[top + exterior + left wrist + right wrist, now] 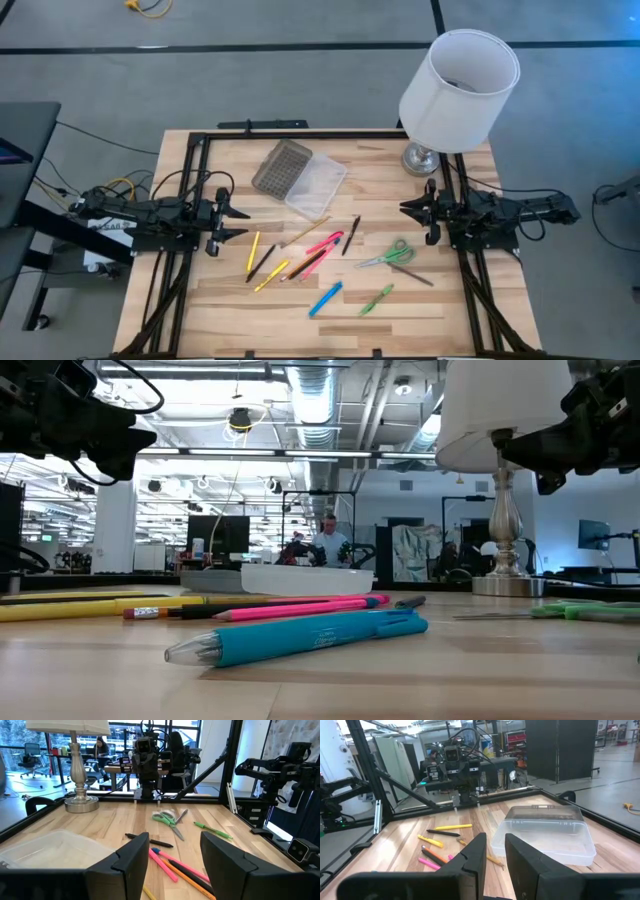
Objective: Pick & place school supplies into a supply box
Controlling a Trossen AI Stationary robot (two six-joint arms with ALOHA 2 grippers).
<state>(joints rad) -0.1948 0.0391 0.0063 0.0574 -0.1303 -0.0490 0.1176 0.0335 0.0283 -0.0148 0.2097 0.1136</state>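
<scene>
The school supplies lie loose on the wooden table between my two arms: yellow pencils [253, 249], dark pens [351, 235], pink pens [323, 243], a thin stick [305, 233], a blue marker [325, 298], a green marker [377, 298] and green-handled scissors [388, 255]. The supply box lies open farther back, its grey grid lid [281, 166] flat beside the clear base [316, 184]. My left gripper [243, 223] waits open and level at the table's left side. My right gripper [412, 215] waits at the right side, its fingers apart by a narrower gap. Neither has anything between its fingers.
A lamp with a white shade [460, 85] and a silver foot [422, 158] stands at the far right corner, close to my right arm. A black frame [300, 133] runs round the table. Bare wood shows along the near edge [300, 335].
</scene>
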